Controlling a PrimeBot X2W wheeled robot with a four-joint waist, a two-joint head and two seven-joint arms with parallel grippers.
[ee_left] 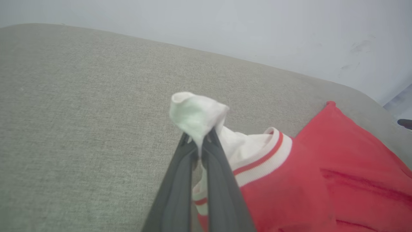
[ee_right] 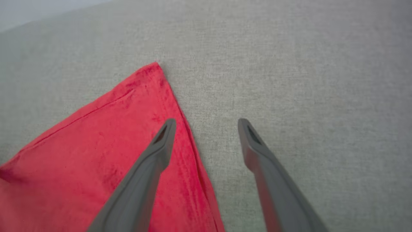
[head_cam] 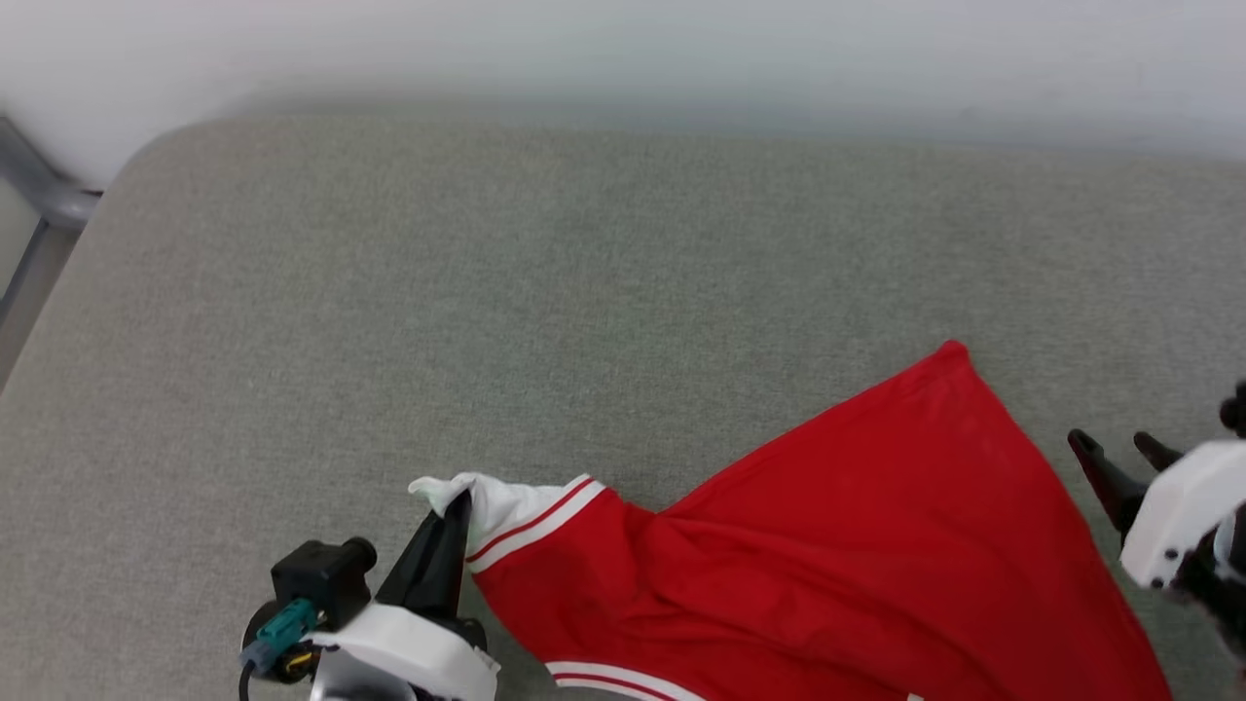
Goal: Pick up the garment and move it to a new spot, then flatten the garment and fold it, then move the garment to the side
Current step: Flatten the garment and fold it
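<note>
Your left gripper (head_cam: 459,504) pinches the white sleeve tip of the garment (head_cam: 857,526), which spreads rightward from those fingers over the grey cushion (head_cam: 487,292); your right gripper (head_cam: 1110,443) stands spread and empty, fingers either side of its red edge.

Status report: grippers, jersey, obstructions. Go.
Left gripper shut on white sleeve tip. Right gripper open, empty, at the jersey edge. Red body spread on grey cushion. Nothing blocking.
</note>
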